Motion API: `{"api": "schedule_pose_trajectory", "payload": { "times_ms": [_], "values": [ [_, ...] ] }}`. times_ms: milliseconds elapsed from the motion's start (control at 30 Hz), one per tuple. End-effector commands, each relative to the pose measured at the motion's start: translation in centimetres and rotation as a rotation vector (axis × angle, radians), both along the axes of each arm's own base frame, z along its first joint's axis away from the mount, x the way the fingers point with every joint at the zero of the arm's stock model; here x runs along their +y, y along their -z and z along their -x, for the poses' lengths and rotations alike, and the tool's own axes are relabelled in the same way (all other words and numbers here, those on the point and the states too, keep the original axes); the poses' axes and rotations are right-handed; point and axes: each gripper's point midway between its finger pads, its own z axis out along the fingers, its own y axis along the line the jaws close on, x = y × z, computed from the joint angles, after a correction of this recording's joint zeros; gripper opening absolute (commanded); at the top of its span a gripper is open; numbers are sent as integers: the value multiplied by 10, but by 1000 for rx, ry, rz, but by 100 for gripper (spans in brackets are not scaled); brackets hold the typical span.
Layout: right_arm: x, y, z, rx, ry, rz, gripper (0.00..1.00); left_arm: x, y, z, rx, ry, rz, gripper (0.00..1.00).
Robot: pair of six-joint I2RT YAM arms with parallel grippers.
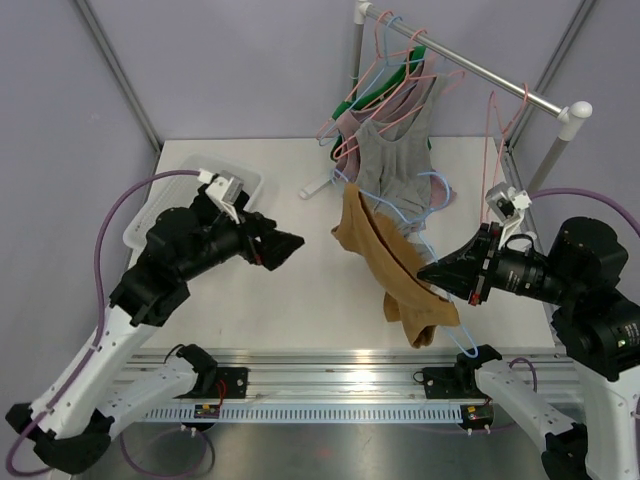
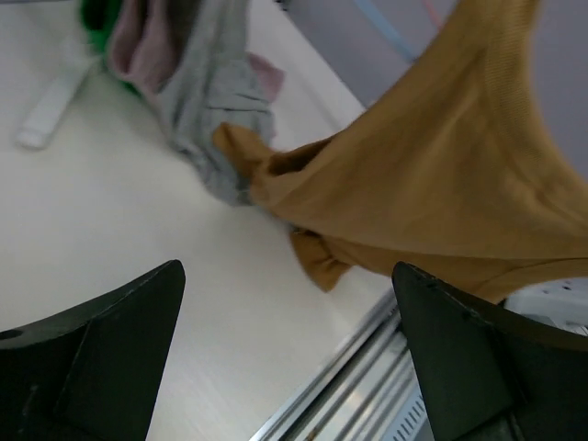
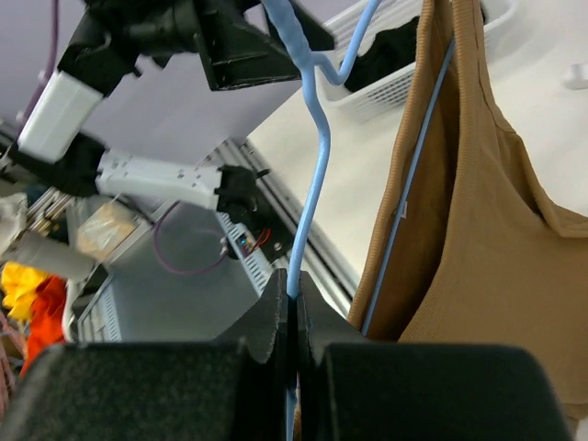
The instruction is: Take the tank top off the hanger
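A brown tank top (image 1: 385, 262) hangs on a light-blue wire hanger (image 3: 316, 138) held above the table's middle; its lower end droops towards the front rail. My right gripper (image 1: 427, 270) is shut on the hanger's wire, which runs up between the closed fingers (image 3: 294, 303). The brown fabric (image 3: 478, 211) hangs just right of that wire. My left gripper (image 1: 297, 243) is open a short way left of the tank top, touching nothing. In the left wrist view its jaws (image 2: 289, 340) stand wide apart, with the tank top (image 2: 450, 184) ahead and to the right.
A clothes rack (image 1: 480, 70) at the back right carries a grey top (image 1: 395, 160), pink and green garments and several spare hangers. A white bin (image 1: 245, 185) sits at the back left. A metal rail (image 1: 330, 365) runs along the table's front edge.
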Motion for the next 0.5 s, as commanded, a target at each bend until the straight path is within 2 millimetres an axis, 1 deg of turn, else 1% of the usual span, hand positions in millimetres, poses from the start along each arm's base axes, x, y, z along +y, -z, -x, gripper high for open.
{"api": "schedule_pose_trajectory", "payload": {
  "times_ms": [0,33,67,100,133,200,267,333,367,400,467],
  "values": [
    [13,-6,15,-55,-166,-42,0,-49,-60,17,-138,144,120,99],
    [14,-4,13,-49,-160,-38,0,-55,-61,11,-144,121,119,99],
    [14,0,8,-37,-147,-32,0,-61,-71,12,-176,125,147,99],
    [14,1,7,-34,-145,-30,0,-69,-73,16,-185,132,160,99],
    [15,5,4,-13,-147,-30,0,-75,-79,14,-201,131,180,99],
    [19,4,10,-3,-191,-49,0,-84,-80,12,-204,114,186,99],
    [20,4,14,-6,-220,-59,0,-94,-75,5,-200,100,165,99],
    [20,3,18,-13,-225,-62,0,-94,-77,-5,-204,30,155,99],
    [19,2,19,-21,-226,-67,0,-99,-71,-9,-195,24,139,99],
    [19,1,21,-20,-227,-72,0,-101,-70,-10,-192,24,139,99],
    [19,2,19,-14,-220,-71,0,-107,-70,-14,-189,24,138,95]
  ]
}}
